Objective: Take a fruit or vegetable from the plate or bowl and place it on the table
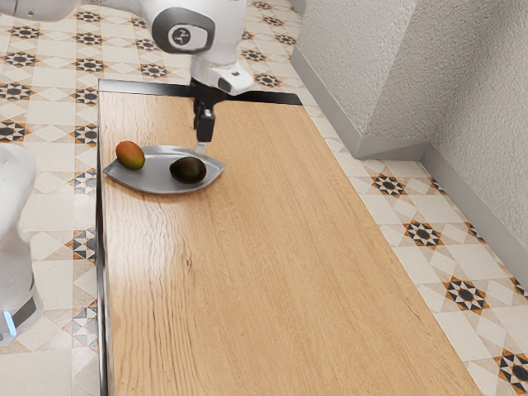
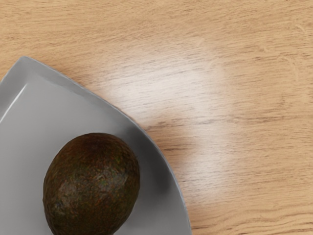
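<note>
The avocado, likely the pick, lies on the plate, atop the surface. Centre over it before lowering, clear of the rim. Whether the fingers are apart or together, I cannot tell.

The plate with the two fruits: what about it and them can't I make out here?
- Avocado, wrist view: its tip is cut off by the lower edge.
- Plate, wrist view: cut off by the left and lower edges.
- Mango, exterior view: too small for fine skin marks; its own body hides its underside.
</note>
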